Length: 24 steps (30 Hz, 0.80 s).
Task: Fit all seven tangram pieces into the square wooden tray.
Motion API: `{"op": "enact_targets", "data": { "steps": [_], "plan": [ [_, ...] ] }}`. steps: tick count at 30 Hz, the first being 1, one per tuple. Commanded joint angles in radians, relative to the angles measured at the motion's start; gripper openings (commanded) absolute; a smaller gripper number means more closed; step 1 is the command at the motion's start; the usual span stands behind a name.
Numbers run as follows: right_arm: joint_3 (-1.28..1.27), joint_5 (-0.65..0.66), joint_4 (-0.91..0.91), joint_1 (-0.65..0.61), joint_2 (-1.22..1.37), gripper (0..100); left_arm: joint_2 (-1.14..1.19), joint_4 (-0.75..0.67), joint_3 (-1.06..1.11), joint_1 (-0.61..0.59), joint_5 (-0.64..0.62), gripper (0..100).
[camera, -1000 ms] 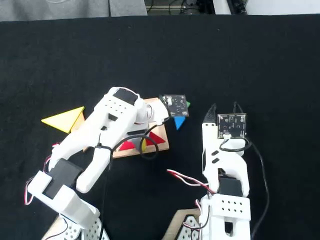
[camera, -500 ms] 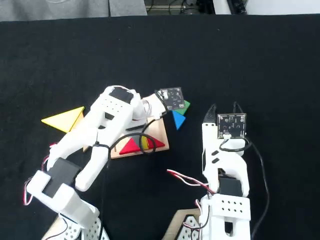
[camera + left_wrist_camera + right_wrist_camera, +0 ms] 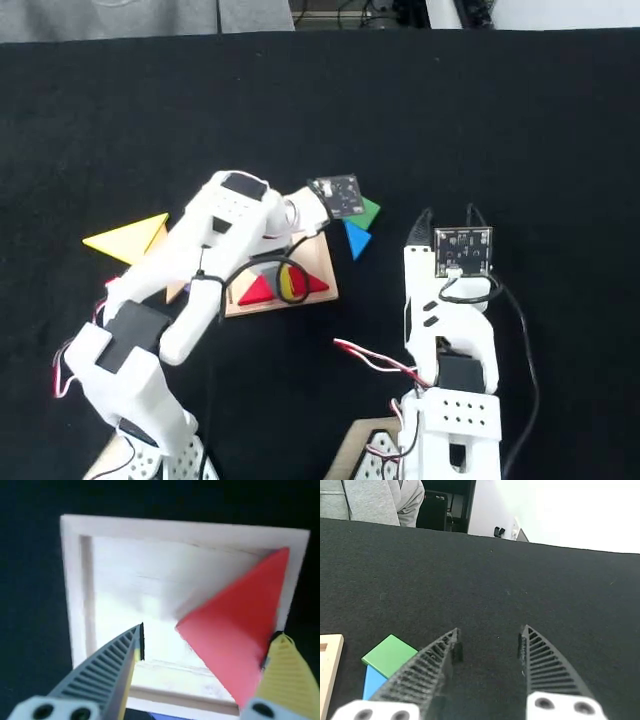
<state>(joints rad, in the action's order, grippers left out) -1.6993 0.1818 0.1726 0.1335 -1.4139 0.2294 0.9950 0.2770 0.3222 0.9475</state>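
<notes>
L hand (image 3: 210, 632) spread above wooden tray (image 3: 175, 527) (red triangle (image 3: 235, 635) inside, by one finger). R hand (image 3: 489, 635) spread over counter (image 3: 545, 580), near green square (image 3: 390, 655).

Bright rm light, glare on tray (image 3: 70, 580)

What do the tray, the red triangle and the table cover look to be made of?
Tray: pale bare wood, matte, faint grain lines. Red triangle: likely painted wood, flat even red hiding any grain; plastic is possible. Table cover: black fabric or felt, matte, with light specks.
</notes>
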Motion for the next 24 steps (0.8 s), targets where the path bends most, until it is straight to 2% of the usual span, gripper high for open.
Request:
{"op": "enact_targets", "data": {
  "steps": [1, 9, 14, 17, 21, 24],
  "plan": [
    [0.002, -0.003, -0.021, 0.003, -0.001, 19.8, -0.009, -0.012, -0.051, -0.038, -0.012, 38],
    [0.002, 0.002, -0.023, -0.02, 0.004, 19.8, -0.043, 0.005, -0.077, -0.053, -0.02, 38],
    [0.002, 0.003, -0.021, -0.02, 0.005, 19.8, -0.215, 0.221, -0.173, -0.104, -0.021, 38],
    [0.002, 0.002, -0.021, -0.021, 0.004, 19.8, -0.351, 0.304, -0.189, -0.229, -0.021, 38],
    [0.002, 0.0, -0.021, -0.021, -0.001, 19.8, -0.434, 0.275, -0.136, -0.46, -0.023, 38],
    [0.002, -0.002, -0.021, -0.021, 0.001, 19.8, -0.436, 0.241, -0.097, -0.587, -0.048, 38]
  ]
}}
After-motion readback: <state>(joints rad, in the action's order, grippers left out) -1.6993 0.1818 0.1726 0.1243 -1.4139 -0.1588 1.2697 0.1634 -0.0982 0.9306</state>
